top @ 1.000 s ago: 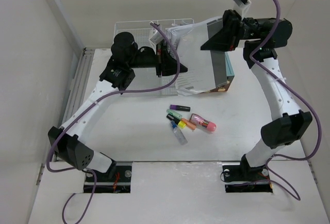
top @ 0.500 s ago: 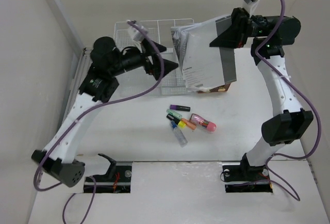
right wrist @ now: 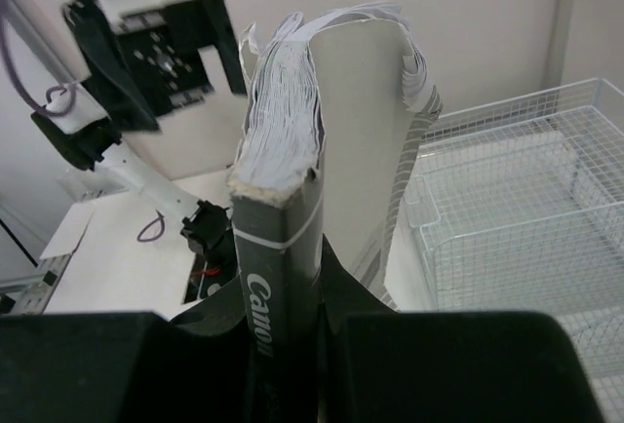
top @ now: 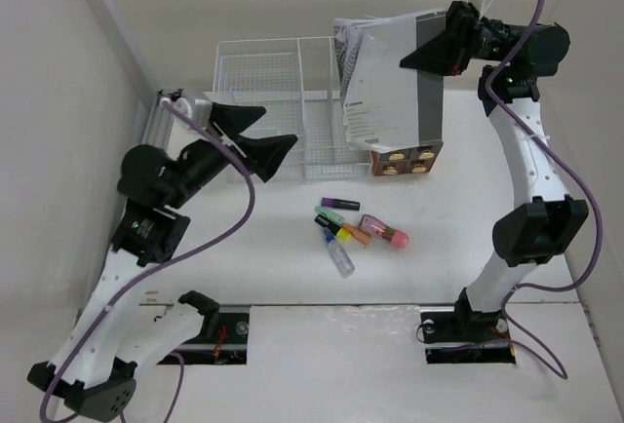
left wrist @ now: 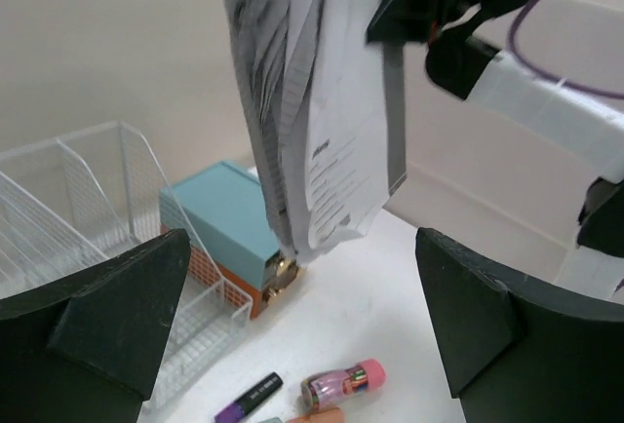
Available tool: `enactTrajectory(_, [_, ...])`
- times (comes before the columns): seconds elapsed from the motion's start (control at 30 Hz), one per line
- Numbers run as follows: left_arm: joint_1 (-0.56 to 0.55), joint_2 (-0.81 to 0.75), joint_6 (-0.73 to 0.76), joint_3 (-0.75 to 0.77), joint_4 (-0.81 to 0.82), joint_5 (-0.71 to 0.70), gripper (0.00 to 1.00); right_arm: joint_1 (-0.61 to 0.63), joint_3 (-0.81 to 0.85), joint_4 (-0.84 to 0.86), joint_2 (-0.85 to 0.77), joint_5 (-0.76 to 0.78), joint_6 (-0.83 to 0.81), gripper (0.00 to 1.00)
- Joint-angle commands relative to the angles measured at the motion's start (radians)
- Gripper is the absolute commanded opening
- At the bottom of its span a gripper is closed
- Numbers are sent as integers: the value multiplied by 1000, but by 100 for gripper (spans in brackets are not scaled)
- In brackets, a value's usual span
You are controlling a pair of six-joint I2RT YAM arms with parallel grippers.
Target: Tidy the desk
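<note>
Manual held up over the desk
The desk [top: 244, 257] spreads beneath both arms, with a basket [top: 263, 72] at its back. Right of the basket, the right gripper [top: 417, 57] clamps a manual [top: 390, 92] aloft. At the basket's front, the left gripper [top: 280, 125] gapes empty. Markers [top: 351, 228] lie nearer.

My left hand [top: 279, 125] has its fingers spread wide and hangs on the left, with its arm bent. My right hand [top: 417, 57] is raised high at the back, pinching a book [top: 385, 101].
</note>
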Motion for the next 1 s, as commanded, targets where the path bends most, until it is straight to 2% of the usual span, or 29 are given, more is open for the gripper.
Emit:
enactTrajectory(0.0, [2, 68, -99, -122, 231, 20, 100, 3, 65, 27, -62, 119, -14, 0])
enactTrajectory(0.1, [2, 122, -110, -163, 369, 90, 100, 3, 45, 14, -127, 139, -14, 0])
enactTrajectory(0.37, [-20, 210, -89, -163, 538, 174, 100, 52, -25, -9, -190, 159, -14, 0])
enactTrajectory(0.67, [15, 254, -234, -189, 778, 389, 100, 77, -99, -9, -200, 159, -14, 0])
enactTrajectory(0.83, [25, 288, -366, -211, 943, 509, 100, 86, -110, -9, -210, 159, -24, 0])
enactTrajectory(0.97, [34, 306, -366, -200, 933, 520, 100, 95, -110, -9, -219, 159, -24, 0])
